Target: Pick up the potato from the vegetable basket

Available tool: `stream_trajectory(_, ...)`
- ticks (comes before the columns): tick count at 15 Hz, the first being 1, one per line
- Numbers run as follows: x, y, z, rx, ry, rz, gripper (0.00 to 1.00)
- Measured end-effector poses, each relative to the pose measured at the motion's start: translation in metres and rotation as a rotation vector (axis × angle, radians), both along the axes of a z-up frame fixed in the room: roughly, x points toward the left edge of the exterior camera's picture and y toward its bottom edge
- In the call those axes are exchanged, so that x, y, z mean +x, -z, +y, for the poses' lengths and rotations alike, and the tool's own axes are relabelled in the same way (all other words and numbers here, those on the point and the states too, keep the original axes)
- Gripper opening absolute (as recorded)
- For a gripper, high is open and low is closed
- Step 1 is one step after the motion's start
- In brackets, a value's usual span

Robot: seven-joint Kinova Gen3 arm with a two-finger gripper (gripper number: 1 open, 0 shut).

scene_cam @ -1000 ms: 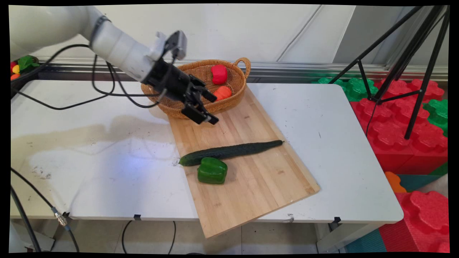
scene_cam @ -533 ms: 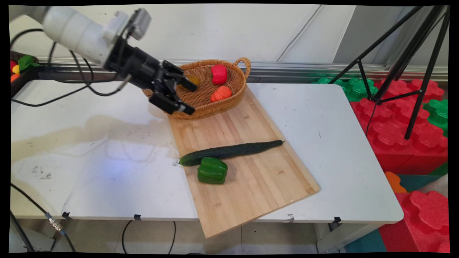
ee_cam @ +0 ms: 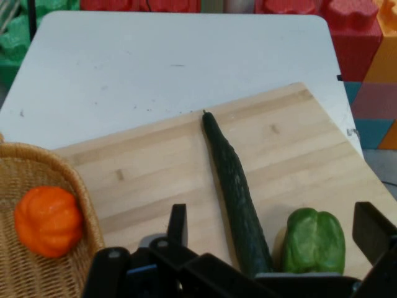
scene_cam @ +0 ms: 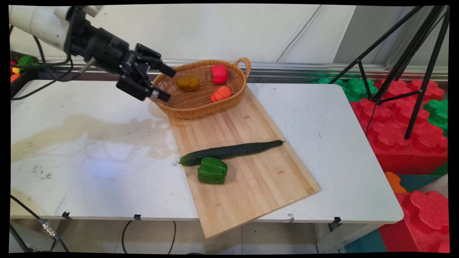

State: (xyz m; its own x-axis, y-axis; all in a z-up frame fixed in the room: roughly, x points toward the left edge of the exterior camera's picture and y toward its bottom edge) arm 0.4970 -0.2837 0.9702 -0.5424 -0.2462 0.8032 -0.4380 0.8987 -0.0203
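empty hand (scene_cam: 165,84) spread, beside basket (scene_cam: 186,107)

You were working in a robotics lab set up as a mock kitchen: a scuffed white tabletop (scene_cam: 89,161) held a wooden cutting board (scene_cam: 251,179) and a wicker basket (scene_cam: 190,107), with a black tripod (scene_cam: 412,53) and big red and green foam blocks (scene_cam: 394,118) alongside.

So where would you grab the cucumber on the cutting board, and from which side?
Probably at mid-length, coming from straight above, with the fingers closing across its narrow width. The cucumber lies flat on the cutting board, long and thin. The green pepper sits close against its thick end, while the middle and the tapered end look free on both sides.
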Motion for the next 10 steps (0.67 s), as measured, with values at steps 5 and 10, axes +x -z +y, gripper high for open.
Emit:
stream_trajectory(5, 0.015, -0.016, 0.004, -0.027, -0.021, 0.006, 1.0)
stream_trajectory(10, 0.035, -0.017, -0.01, -0.054, -0.129, -0.062, 1.0)
